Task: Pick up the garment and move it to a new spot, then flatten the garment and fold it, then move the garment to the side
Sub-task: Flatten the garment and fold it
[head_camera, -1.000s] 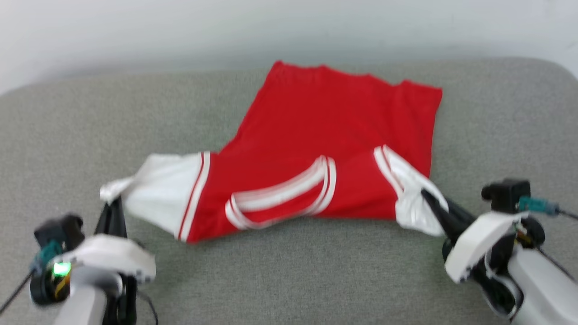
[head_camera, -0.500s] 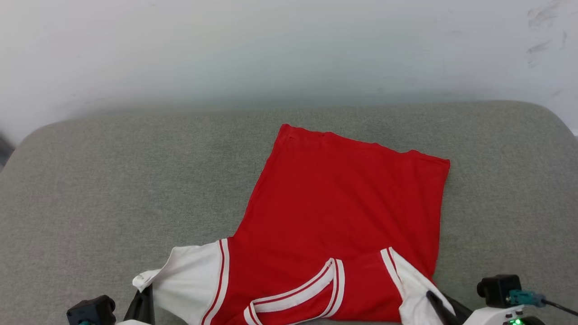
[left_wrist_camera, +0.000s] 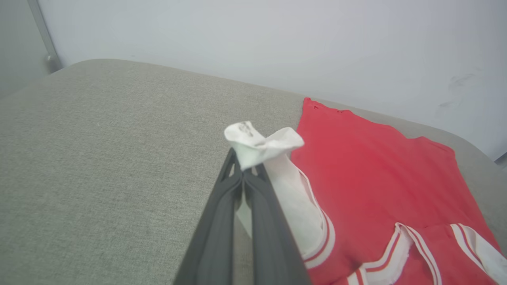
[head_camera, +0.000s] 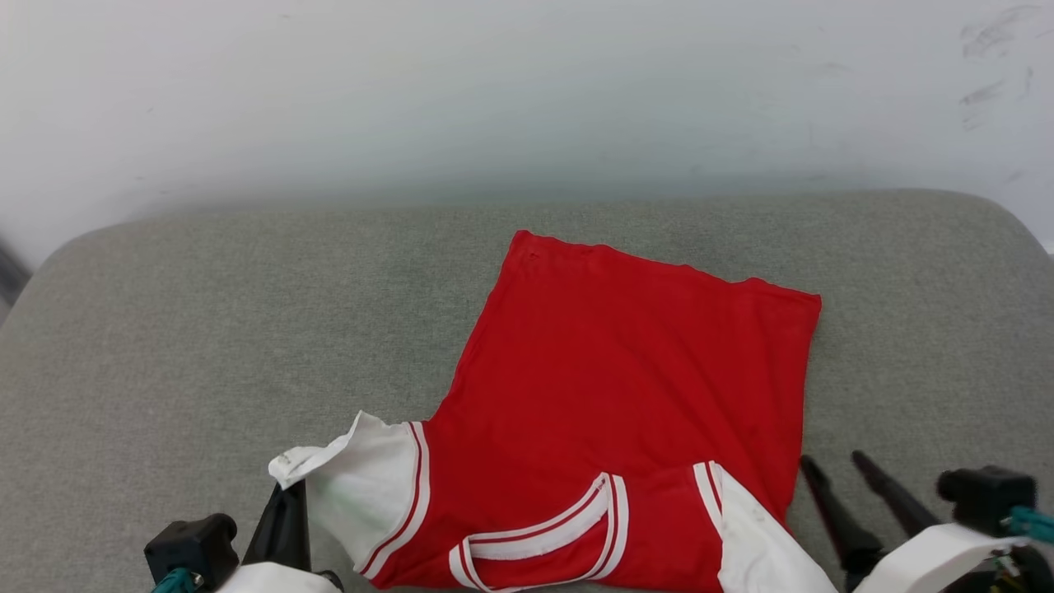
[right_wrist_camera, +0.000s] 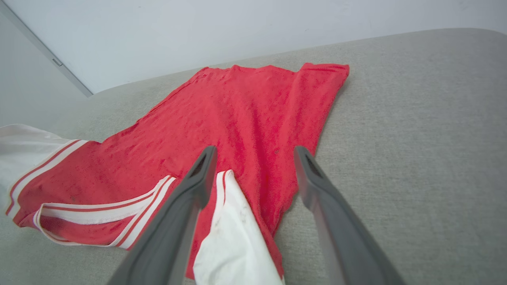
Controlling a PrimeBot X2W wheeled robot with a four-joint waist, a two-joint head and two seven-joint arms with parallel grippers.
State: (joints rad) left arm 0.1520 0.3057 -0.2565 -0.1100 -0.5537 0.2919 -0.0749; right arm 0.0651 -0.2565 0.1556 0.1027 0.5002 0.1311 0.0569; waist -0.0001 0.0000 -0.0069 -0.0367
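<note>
The garment (head_camera: 626, 371), a bright-red top with white sleeves edged in thin red-and-white stripes, lies spread mostly flat on the grey cushion (head_camera: 206, 329), right of centre. Its hem runs along the far side, slanting. Its striped neckline (head_camera: 539, 535) is at the near edge. The left sleeve (head_camera: 362, 486) is bunched, its tip raised. The right sleeve (head_camera: 762, 543) lies limp at the near right.

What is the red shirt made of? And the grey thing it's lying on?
The garment looks like soft, thin knit cloth, maybe cotton, with a matte finish: it creases and its white sleeve bunches up. The grey surface looks like woven upholstery fabric over padding: fine speckled weave, no shine, rounded corners.
</note>
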